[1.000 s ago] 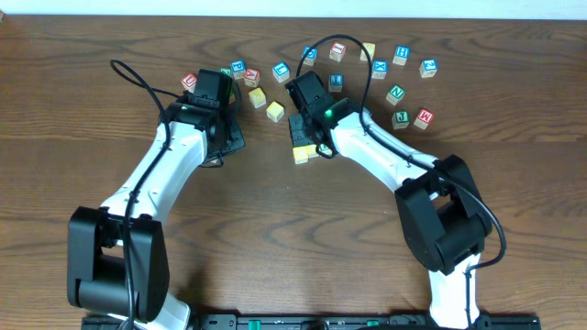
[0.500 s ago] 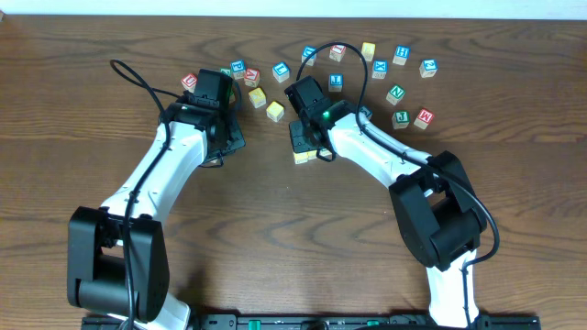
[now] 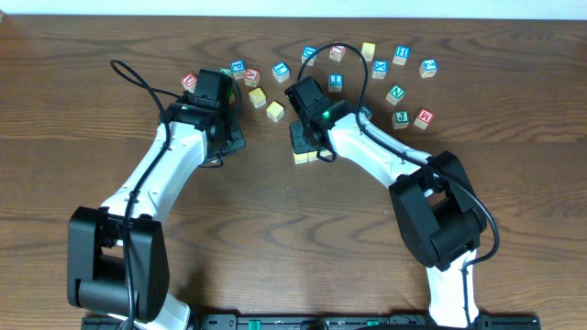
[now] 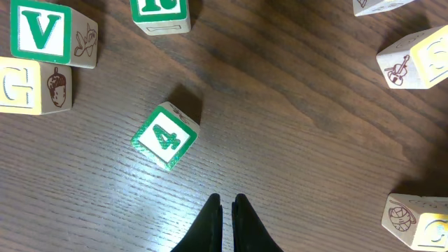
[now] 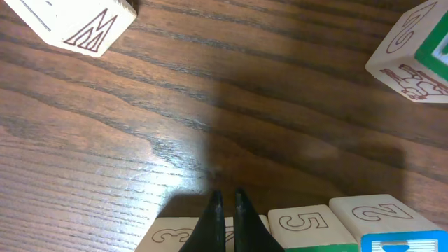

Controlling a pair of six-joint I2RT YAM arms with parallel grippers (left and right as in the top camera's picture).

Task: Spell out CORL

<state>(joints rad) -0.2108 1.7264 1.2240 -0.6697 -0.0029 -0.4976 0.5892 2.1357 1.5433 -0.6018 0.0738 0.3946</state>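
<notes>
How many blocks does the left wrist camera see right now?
7. V block and G block upper left; top-centre block; 4 block in the middle; corner block top right; violin block right; bottom-right block. More may lie outside the frame.

Wood table (image 3: 275, 238). 4 block (image 4: 166, 136) sits alone, rotated (green border), apart from V block (image 4: 49, 33), which is just beside G block (image 4: 31, 85). 5 block (image 5: 306, 224) and 2 block (image 5: 374, 212) side by side; M block (image 5: 80, 24) well apart.

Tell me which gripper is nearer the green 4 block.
Left. The left gripper sits just beside the green 4 block; the right gripper is elsewhere, by the 5 block.
</notes>
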